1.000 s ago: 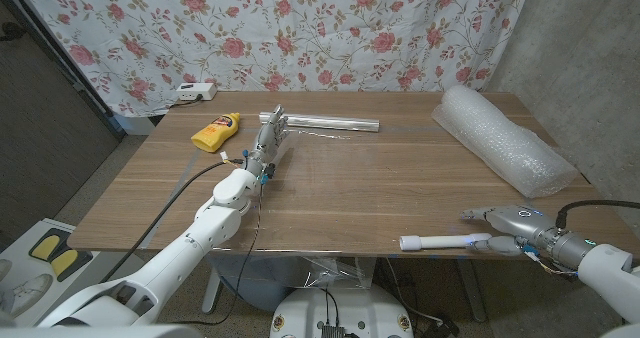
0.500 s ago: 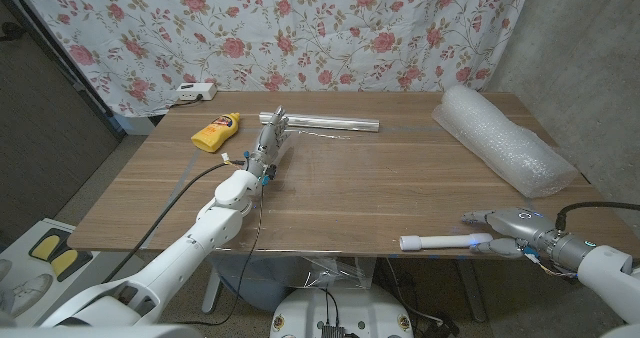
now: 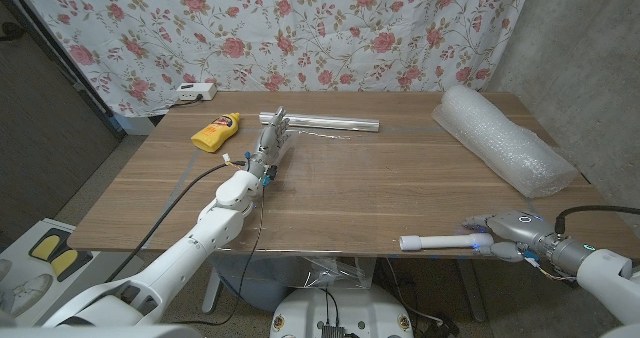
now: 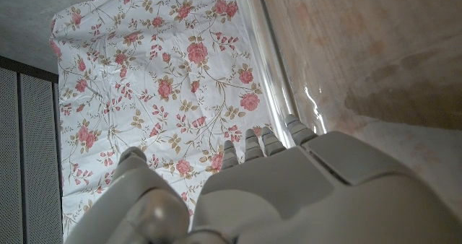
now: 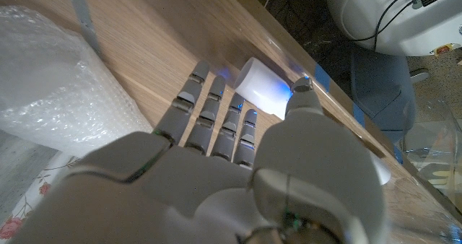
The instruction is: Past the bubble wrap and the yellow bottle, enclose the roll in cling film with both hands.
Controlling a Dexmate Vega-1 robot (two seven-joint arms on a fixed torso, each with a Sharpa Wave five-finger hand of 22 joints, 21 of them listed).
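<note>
White roll lies at the right hand fingertips.

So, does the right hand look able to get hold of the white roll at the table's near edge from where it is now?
Probably yes. The right hand is already at the end of the white roll, fingers reaching over it, with nothing between them; the bubble wrap lies well clear.
</note>
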